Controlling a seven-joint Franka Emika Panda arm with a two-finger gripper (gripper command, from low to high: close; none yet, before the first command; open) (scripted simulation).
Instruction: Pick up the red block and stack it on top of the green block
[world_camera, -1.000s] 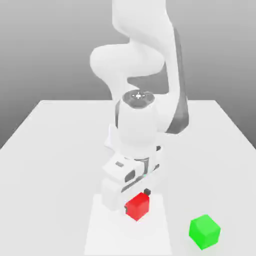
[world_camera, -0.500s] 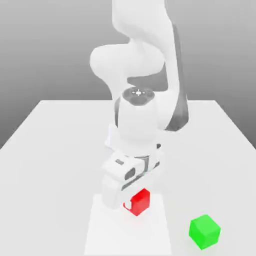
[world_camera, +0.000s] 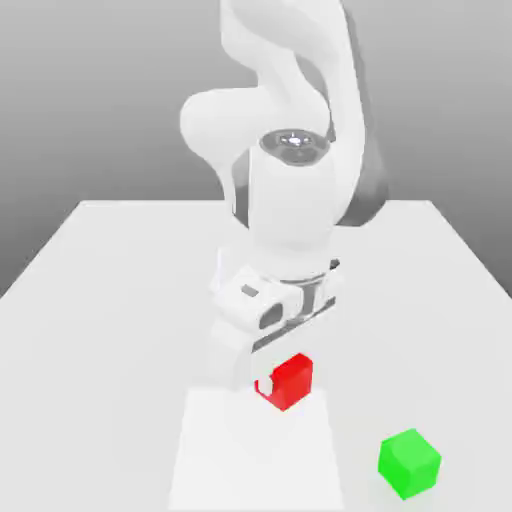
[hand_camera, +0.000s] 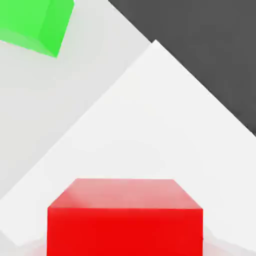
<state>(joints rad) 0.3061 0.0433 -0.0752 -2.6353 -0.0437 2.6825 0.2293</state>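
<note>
The red block hangs a little above the white table, and my gripper is shut on it from above. One white finger shows against the block's side on the exterior view's left. In the hand view the red block sits close to the camera. The green block rests on the table near the front edge, to the exterior view's right of the red block and apart from it. That same green block appears at a corner of the hand view.
A paler rectangular patch marks the table under and in front of the held block. The arm's thick white links rise behind the gripper. Bare table surface stretches to both sides.
The gripper shut on the red block and then rose, lifting the block off the table. The green block has not moved.
</note>
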